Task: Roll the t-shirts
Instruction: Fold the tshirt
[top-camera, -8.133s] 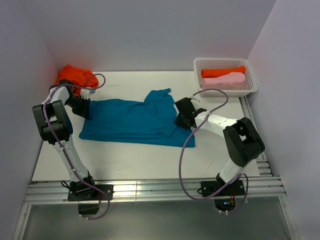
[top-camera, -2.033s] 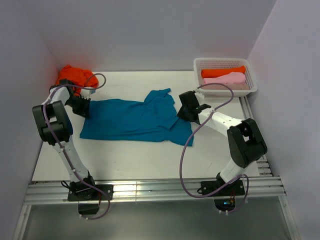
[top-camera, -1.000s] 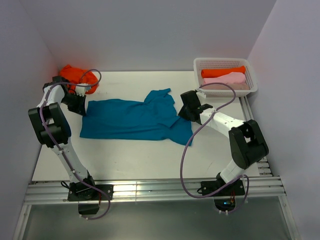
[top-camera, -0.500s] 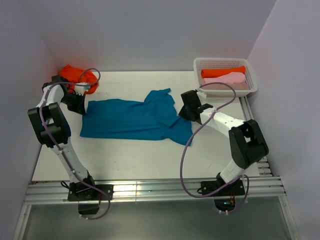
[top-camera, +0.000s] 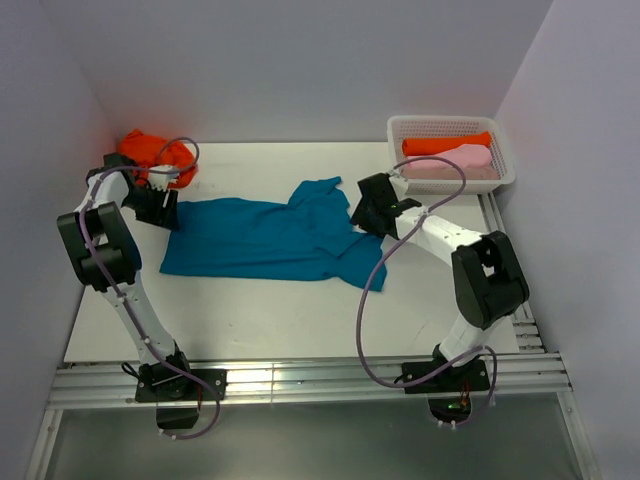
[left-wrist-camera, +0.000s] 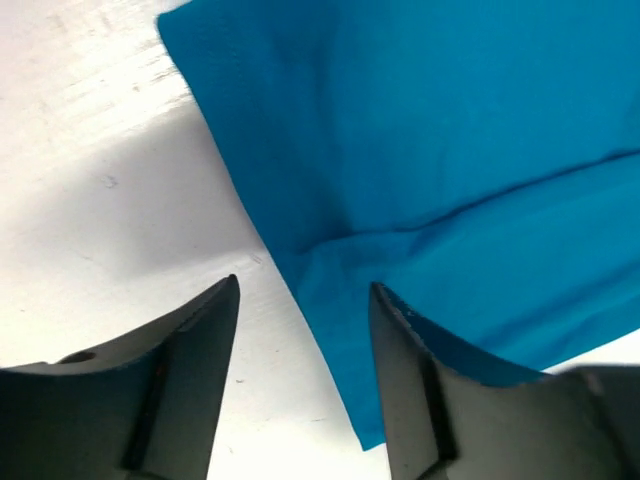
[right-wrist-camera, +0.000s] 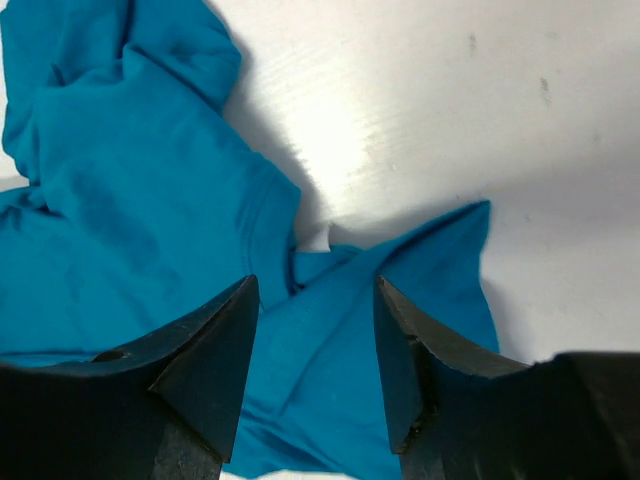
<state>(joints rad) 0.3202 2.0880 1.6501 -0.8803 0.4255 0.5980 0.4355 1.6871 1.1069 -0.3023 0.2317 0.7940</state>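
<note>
A: Where's the teal t-shirt?
B: Spread flat mid-desk, sleeves at its right end. The basket in the far-right corner holds a rolled orange shirt and a pink shirt. A loose orange t-shirt is heaped in the far-left corner.
A: Grippers?
B: The left gripper is over the teal shirt's left edge, which runs between its fingers. Jaws apart, nothing pinched. The right gripper is over the right sleeve fold, likewise spread, with cloth under the gap.
A: Changes?
B: A few seconds back the shirt's near-right corner reached further right. It's drawn in now.
</note>
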